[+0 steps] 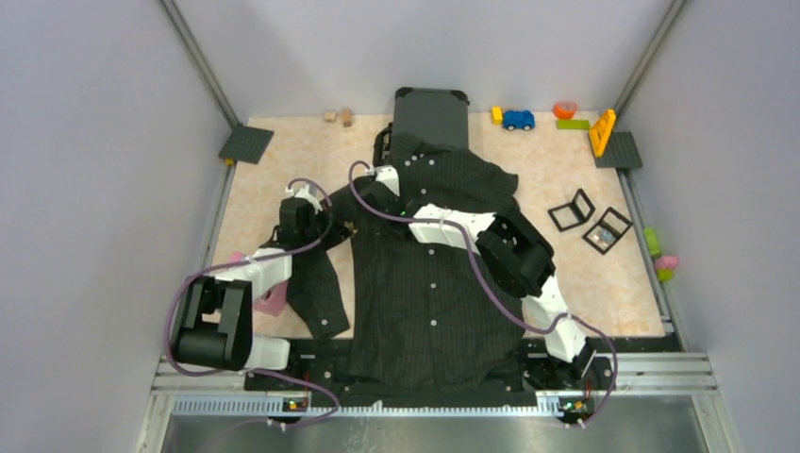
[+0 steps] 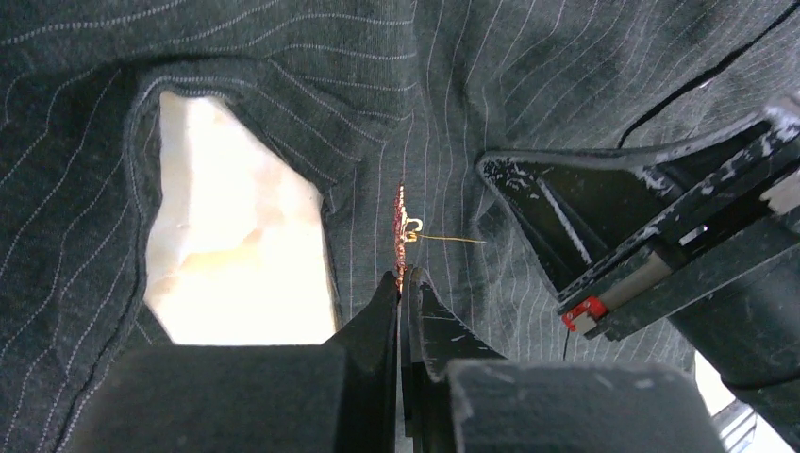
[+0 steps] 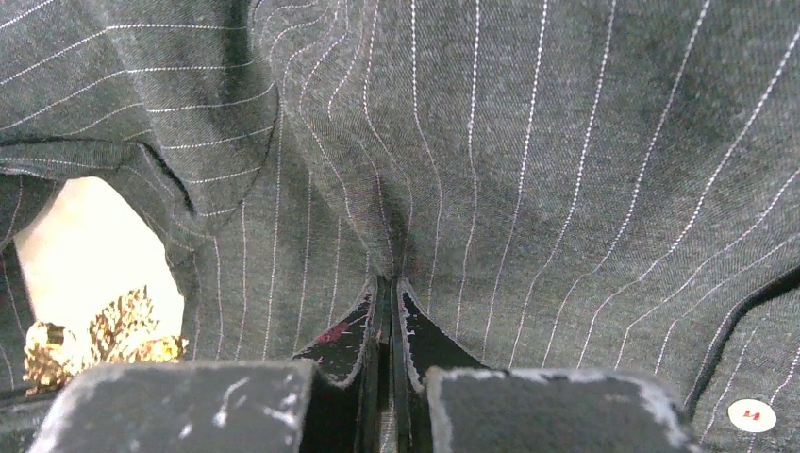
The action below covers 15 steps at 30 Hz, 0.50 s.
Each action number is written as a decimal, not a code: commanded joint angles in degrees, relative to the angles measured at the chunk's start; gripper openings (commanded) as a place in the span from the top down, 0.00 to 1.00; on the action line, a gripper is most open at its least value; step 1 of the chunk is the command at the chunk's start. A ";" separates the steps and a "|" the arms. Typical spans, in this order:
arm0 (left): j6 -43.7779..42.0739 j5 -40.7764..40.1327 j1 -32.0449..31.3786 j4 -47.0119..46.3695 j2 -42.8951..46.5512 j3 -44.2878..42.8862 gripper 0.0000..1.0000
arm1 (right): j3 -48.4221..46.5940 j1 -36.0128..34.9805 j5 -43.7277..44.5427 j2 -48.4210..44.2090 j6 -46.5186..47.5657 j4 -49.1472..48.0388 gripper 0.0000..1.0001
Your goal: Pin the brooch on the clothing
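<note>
Plainly the piercing step is in hand. The shirt (image 1: 425,283) lies spread front up on the table (image 1: 604,293), collar toward the far side and hem at the arm bases. The left claw (image 2: 404,281) is together, clamped on the lower edge of the brooch (image 2: 401,226). The brooch stands edge-on above the fingertips, close over the cloth, near the sleeve seam on the left of the top view. Its pin (image 2: 453,239) is swung open and juts sideways toward the right claw (image 3: 387,288). That claw is together too, pinching up a small ridge of pinstriped cloth, with folds running into its tips. From its own camera the brooch shows gold at the lower left, near the ridge but apart from it.

I judge the pin has not yet entered the fabric: its tip looks bare against the cloth, though the view is too flat to be sure. The next move calls for the left arm to bring the pin tip level with the pinched ridge, then push it in and out again while the right arm holds the cloth taut. The pin looks thin, so a skewed approach may skid over the weave or twist the brooch in its grip
</note>
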<state>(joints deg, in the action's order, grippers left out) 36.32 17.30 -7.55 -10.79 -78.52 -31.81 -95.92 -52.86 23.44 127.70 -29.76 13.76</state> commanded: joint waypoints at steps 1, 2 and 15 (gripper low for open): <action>-2.84 -2.01 -1.78 -0.66 -1.85 -4.96 1.00 | 2.23 -0.36 -1.25 -5.90 -1.35 -4.92 1.00; -3.06 -2.43 -2.03 -0.17 -2.50 -5.60 1.00 | 2.91 -0.18 -1.75 -6.35 -1.49 -5.57 1.00; -7.57 -8.51 -7.86 6.02 -7.20 -11.48 1.00 | 10.60 1.14 -5.08 -11.88 -2.88 -13.14 1.00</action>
<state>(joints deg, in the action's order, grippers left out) 31.51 12.12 -13.61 -6.63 -84.73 -40.12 -87.00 -52.18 19.64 120.38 -31.73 5.74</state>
